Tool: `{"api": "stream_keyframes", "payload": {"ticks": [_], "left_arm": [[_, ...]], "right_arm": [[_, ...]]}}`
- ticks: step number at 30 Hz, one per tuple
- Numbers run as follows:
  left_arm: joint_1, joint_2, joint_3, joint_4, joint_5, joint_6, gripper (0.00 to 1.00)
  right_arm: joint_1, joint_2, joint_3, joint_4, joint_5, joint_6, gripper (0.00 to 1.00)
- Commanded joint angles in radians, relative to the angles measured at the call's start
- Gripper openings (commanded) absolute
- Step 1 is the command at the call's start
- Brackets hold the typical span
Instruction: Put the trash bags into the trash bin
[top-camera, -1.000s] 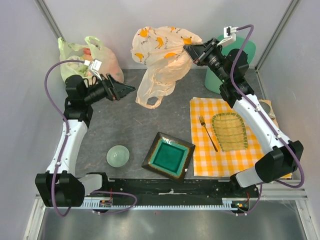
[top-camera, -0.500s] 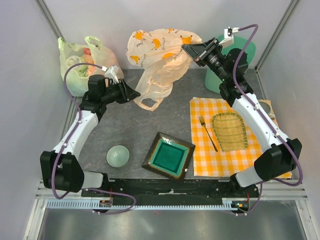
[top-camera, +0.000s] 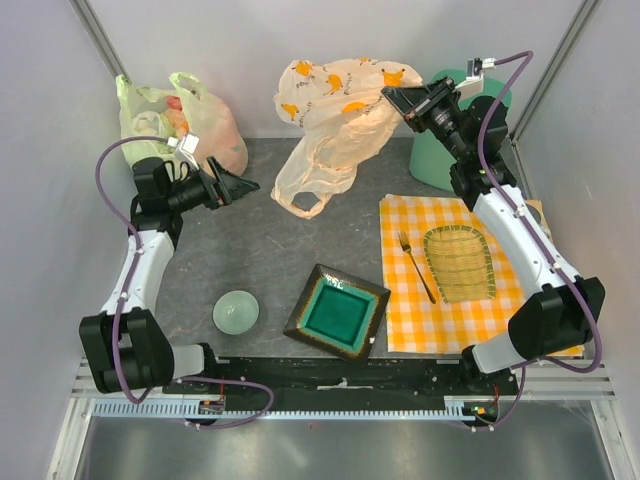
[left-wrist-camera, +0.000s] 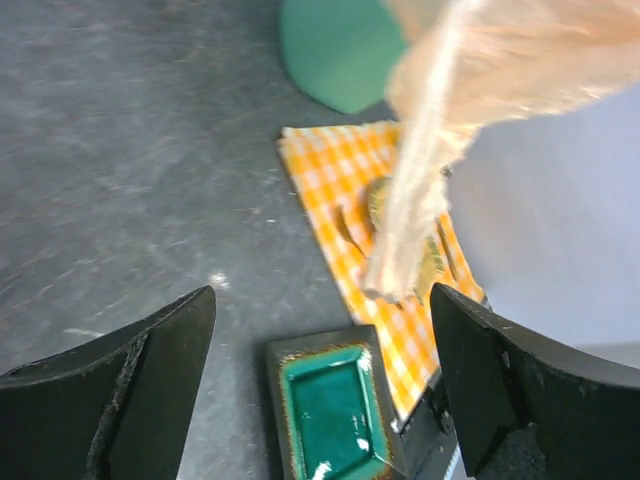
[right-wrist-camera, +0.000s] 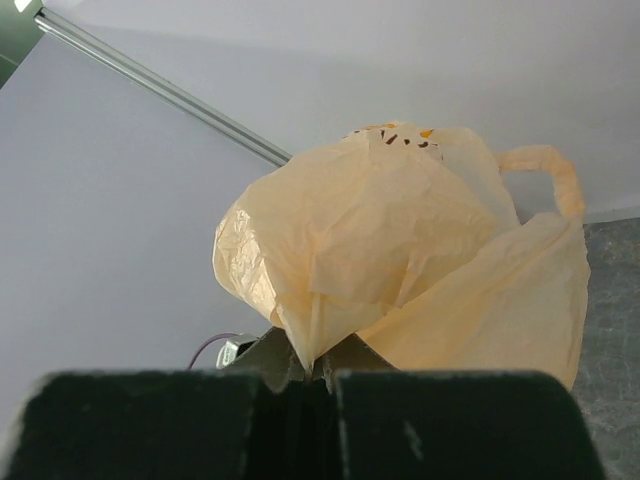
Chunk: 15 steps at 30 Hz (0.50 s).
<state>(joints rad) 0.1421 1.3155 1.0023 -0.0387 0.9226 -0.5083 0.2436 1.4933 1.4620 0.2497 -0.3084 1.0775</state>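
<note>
Lettering cannot be made out on any item; the only markings are small yellow-orange prints on the trash bag (top-camera: 340, 110), too small to tell whether they carry words.

From the left:

1. A yellow-green bag (top-camera: 165, 115) stuffed with orange material sits in the back left corner of the grey table (top-camera: 250, 250).
2. The left gripper (top-camera: 243, 186) hangs just in front of that bag and points toward the middle. The left wrist view shows its jaws spread wide with nothing between them.
3. A pale green bowl (top-camera: 236, 311) stands near the front edge. Just to its right lies a square teal dish (top-camera: 337, 312), turned at an angle.
4. The trash bag is in the air over the back centre, wholly outside the bin. One loop handle droops toward the table; contact there cannot be judged.
5. The right gripper (right-wrist-camera: 310, 372) is clamped on a bunched fold of the trash bag, at the bag's upper right.
6. A yellow checked cloth (top-camera: 420, 315) lies below the right arm, carrying a fork (top-camera: 416, 266) and a woven tray (top-camera: 459, 262) side by side, apart.
7. The mint-green trash bin (top-camera: 437, 165) stands in the back right corner. The right arm crosses in front of it and hides most of its rim.
</note>
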Motion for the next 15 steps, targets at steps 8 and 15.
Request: {"api": "stream_keyframes", "payload": {"ticks": [8,15], "left_arm": [[-0.26,-0.061,0.002,0.109,-0.059,0.004,0.96],[-0.343,0.007,0.079,-0.023,-0.227,0.121,0.75]], "right_arm": [[0.031,-0.008,0.001,0.066,-0.021,0.029,0.0],[0.034,-0.031,0.008,0.02,-0.028,0.003,0.0]]}}
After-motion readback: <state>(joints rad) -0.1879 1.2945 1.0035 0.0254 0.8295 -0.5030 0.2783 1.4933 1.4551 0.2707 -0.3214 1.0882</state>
